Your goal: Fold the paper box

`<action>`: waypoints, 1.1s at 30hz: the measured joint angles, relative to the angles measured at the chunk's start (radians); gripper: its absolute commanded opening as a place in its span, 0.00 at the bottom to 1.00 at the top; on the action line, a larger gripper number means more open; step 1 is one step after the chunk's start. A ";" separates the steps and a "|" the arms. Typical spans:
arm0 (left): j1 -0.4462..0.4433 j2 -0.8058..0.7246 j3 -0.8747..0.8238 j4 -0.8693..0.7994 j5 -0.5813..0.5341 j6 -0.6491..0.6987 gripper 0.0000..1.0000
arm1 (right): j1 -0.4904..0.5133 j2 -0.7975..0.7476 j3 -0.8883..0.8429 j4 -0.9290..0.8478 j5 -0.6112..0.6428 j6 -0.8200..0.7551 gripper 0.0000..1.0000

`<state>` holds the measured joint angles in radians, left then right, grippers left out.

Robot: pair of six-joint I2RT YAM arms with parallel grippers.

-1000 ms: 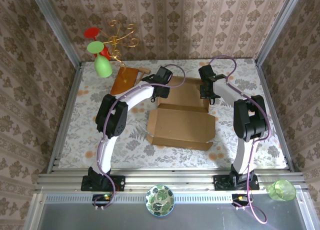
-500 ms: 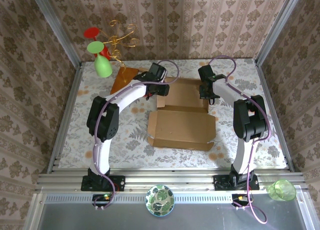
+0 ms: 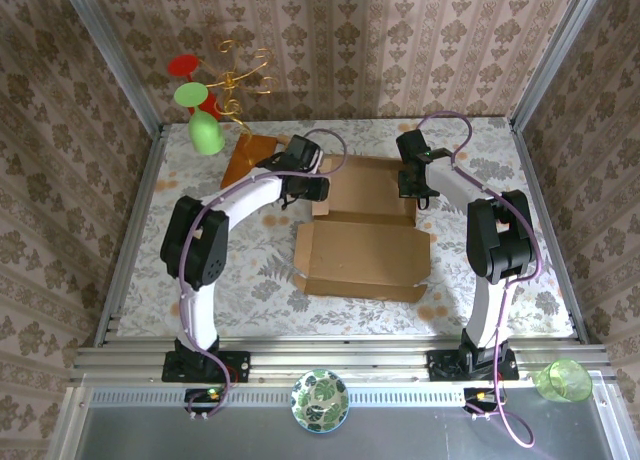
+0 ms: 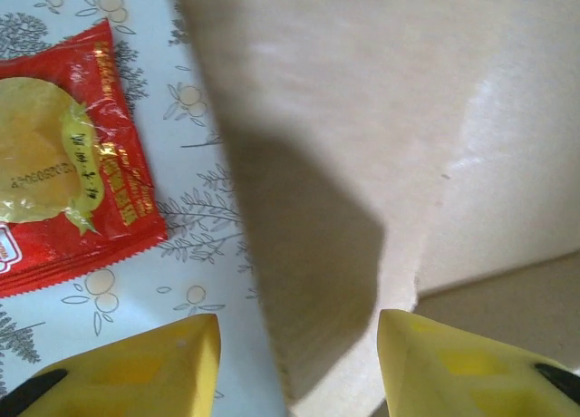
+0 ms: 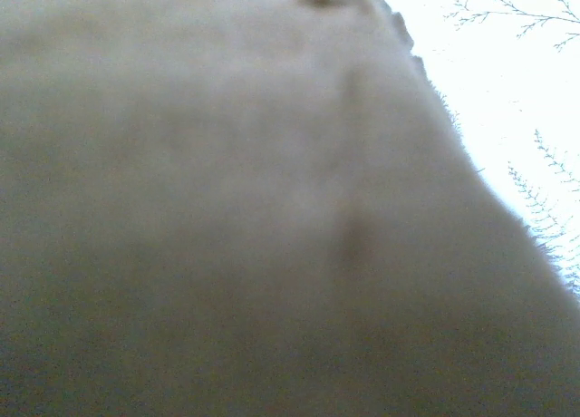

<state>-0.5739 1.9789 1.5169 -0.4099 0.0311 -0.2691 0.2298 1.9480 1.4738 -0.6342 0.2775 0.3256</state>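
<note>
The paper box lies in the middle of the table, its far panel flat and the near part raised with side flaps. My left gripper is at the far panel's left edge. In the left wrist view that gripper is open, its yellow fingers standing either side of the cardboard edge. My right gripper rests at the far panel's right edge. Blurred cardboard is pressed close in the right wrist view, hiding the fingers.
A red snack packet lies on the cloth left of the box edge. An orange-brown wooden board, a green glass and a gold rack stand at the back left. A patterned bowl and green cup sit on the near ledge.
My left gripper has drawn leftward, from over the far panel's left corner to just outside its edge. The right arm and the box have stayed put.
</note>
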 measured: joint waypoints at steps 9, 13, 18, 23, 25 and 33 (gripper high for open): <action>0.011 0.061 0.030 0.022 0.011 -0.002 0.20 | 0.000 0.000 0.000 -0.001 -0.005 0.001 0.00; -0.005 0.108 0.085 -0.007 -0.066 -0.011 0.10 | 0.000 0.000 0.002 -0.006 -0.009 0.012 0.00; -0.027 0.157 0.171 -0.065 -0.165 -0.006 0.00 | 0.003 0.000 0.005 -0.016 -0.016 0.031 0.00; -0.059 0.196 0.235 -0.127 -0.268 -0.003 0.00 | 0.006 0.000 0.010 -0.031 -0.018 0.049 0.00; -0.070 0.217 0.267 -0.156 -0.306 -0.002 0.00 | 0.007 0.005 0.017 -0.045 -0.020 0.056 0.00; -0.092 0.253 0.325 -0.205 -0.380 0.000 0.00 | 0.010 0.013 0.033 -0.075 -0.024 0.079 0.00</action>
<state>-0.6662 2.2322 1.8416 -0.6147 -0.3492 -0.2687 0.2398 1.9614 1.5070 -0.7090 0.2531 0.4042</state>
